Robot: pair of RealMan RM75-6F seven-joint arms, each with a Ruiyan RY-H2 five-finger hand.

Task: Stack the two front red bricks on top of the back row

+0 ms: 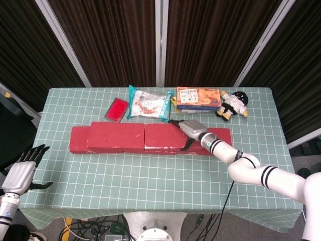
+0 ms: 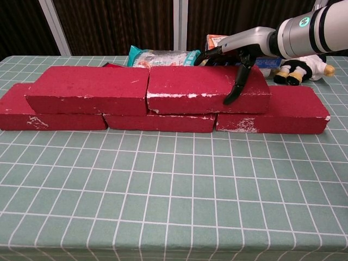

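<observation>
- Right hand (image 2: 235, 64) is seen gripping the right upper brick (image 2: 206, 87) at its right end: fingers draped over the back edge, one dark digit down the front face, so the brick is clamped front to back for seating
- Right upper brick is resting flat on the back row (image 2: 272, 111), butted against the left upper brick (image 2: 89, 89) at 9 o'clock; both upper bricks appear staggered over the lower joints, judged deliberate for a stable bond
- Three lower bricks are laid end to end; the right one is left exposed at 3 o'clock of the held brick
- Task is judged nearly done: both front bricks are already on top, only release and withdrawal are left
- Left hand (image 1: 20, 170) is held off the table edge at 8 o'clock in the head view, empty, fingers spread, kept clear of the work
- Snack bag (image 1: 147, 103), biscuit box (image 1: 197, 98), plush doll (image 1: 233, 104) and red packet (image 1: 117, 109) are lying at 12 o'clock behind the wall, not involved
- Risk: upper brick could be dragged if fingers are lifted carelessly
</observation>
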